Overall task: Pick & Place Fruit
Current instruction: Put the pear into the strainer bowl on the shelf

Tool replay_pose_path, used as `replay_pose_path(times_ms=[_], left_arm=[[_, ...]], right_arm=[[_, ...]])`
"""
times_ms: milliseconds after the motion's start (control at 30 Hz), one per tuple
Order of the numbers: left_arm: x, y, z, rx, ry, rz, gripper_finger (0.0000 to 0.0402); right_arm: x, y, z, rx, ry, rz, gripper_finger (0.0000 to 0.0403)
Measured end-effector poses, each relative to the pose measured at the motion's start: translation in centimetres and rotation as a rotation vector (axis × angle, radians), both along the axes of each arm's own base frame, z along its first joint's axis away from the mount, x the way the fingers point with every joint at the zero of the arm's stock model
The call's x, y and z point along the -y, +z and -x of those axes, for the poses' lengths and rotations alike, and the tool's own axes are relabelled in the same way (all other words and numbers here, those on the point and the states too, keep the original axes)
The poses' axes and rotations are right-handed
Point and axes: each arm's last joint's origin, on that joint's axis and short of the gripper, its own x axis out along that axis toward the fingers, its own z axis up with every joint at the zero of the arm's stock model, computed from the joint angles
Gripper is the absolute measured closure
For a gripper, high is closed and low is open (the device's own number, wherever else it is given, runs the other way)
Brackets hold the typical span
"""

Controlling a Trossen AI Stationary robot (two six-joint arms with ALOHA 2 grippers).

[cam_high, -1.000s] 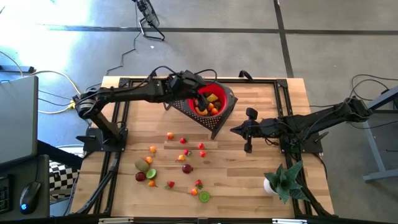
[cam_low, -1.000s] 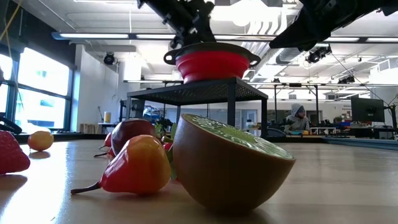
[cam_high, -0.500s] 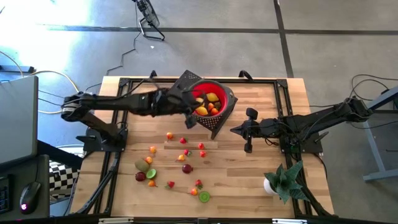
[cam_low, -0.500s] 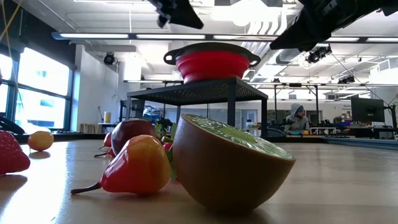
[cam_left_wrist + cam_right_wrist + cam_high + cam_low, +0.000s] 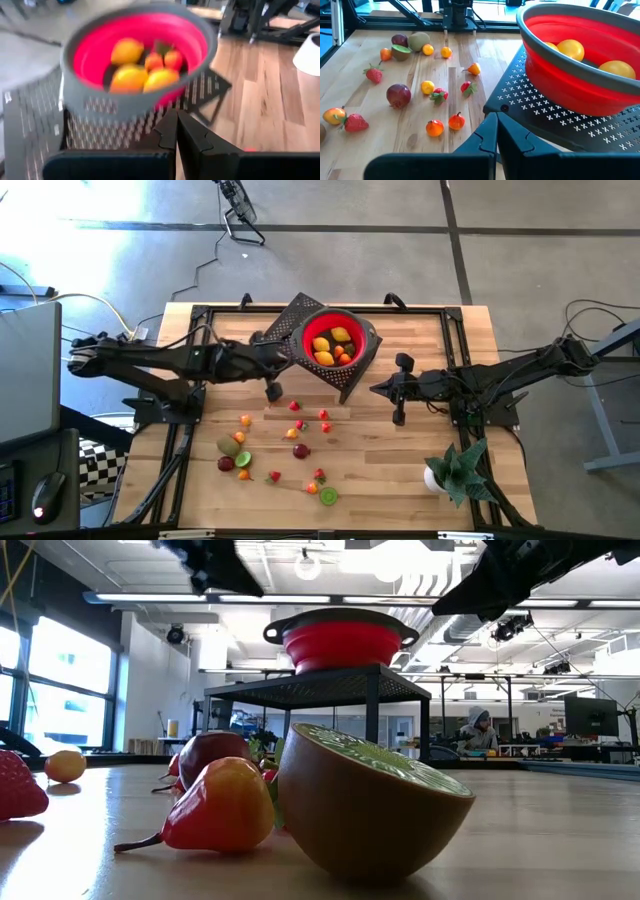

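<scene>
A wooden table (image 5: pixel 420 350) fills the frame's centre. At upper centre, a red bowl (image 5: pixel 333 340) on a black rack (image 5: pixel 345 380) holds several fruit. Loose fruit (image 5: pixel 285 445) scatter lower left of centre, below the left gripper (image 5: pixel 272 388), whose jaws are closed and empty. The right gripper (image 5: pixel 398 392), closed, waits further right.

left gripper (image 5: pixel 273 390) | withdrawn from red bowl (image 5: pixel 334 343) | now closed, empty

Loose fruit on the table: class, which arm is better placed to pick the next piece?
Probably left. Its shut, empty pincer hangs high beside the bowl, nearer the fruit scattered on the table; the right pincer waits shut farther off.
</scene>
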Motion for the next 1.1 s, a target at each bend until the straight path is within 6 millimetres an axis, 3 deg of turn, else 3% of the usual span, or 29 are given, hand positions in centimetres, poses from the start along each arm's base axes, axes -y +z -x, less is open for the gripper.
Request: replay_pose_path(times_ms=[333,767,1100], left_arm=[[1.2,-4.2,3.2,-0.091,0.195,0.211,0.0398],[3.1,-9.2,5.1,-0.101,0.439,0.517,0.0398],[3.3,-12.8,5.7,-0.14,0.591,0.672,0.0398]], right_arm=[[0.0,0.1,0.0,0.007,0.002,0.002,0.0401],[0.0,0.0,0.0,-0.005,0.003,0.007,0.0401],[0.0,-0.2,0.1,-0.02,0.006,0.019,0.0401]])
